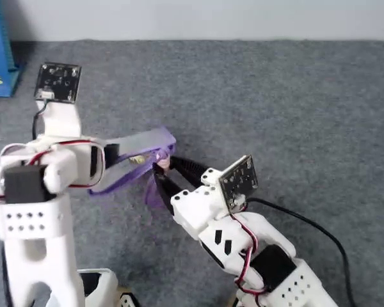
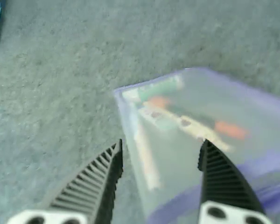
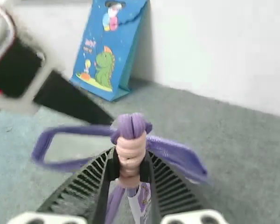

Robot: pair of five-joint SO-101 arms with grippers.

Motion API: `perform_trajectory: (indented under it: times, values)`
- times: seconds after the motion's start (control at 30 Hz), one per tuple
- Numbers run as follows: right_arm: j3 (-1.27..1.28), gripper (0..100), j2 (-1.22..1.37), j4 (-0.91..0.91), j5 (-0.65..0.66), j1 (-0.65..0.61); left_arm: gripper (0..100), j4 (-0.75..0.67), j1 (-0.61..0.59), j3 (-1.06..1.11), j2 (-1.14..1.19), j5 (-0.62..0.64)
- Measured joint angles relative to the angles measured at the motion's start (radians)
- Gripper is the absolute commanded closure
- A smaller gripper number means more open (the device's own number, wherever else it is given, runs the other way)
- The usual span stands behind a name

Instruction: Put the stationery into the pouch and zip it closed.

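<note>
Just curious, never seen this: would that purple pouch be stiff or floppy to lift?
Likely floppy: the pouch has a thin see-through skin and its purple rim curls. Probably light; the stationery inside could shift.

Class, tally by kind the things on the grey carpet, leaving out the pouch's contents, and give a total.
Arms: 2
Pouch: 1
Blue bag: 1
Cable: 1
Total: 5
</note>
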Motion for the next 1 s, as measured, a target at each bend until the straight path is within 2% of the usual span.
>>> perform_trajectory:
  times: [0.27, 0.43, 0.63, 0.8, 1.0]
  values:
    - [-0.143, 99.1, 0.181, -0.012, 0.003, 0.0, 74, 0.13, 0.003, 0.0, -0.338, -0.075]
    - [-0.258, 99.1, 0.295, -0.012, 0.003, 0.0, 75, 0.146, -0.005, 0.021, -0.56, -0.112]
    - [-0.331, 99.1, 0.348, 0.005, 0.003, -0.025, 75, 0.144, -0.009, 0.219, -0.583, -0.16]
    - [-0.341, 99.1, 0.347, 0.074, 0.044, -0.052, 75, 0.058, -0.017, 0.358, -0.583, -0.17]
    - [-0.431, 99.1, 0.348, 0.196, 0.083, -0.052, 75, -0.127, -0.133, 0.499, -0.582, -0.17]
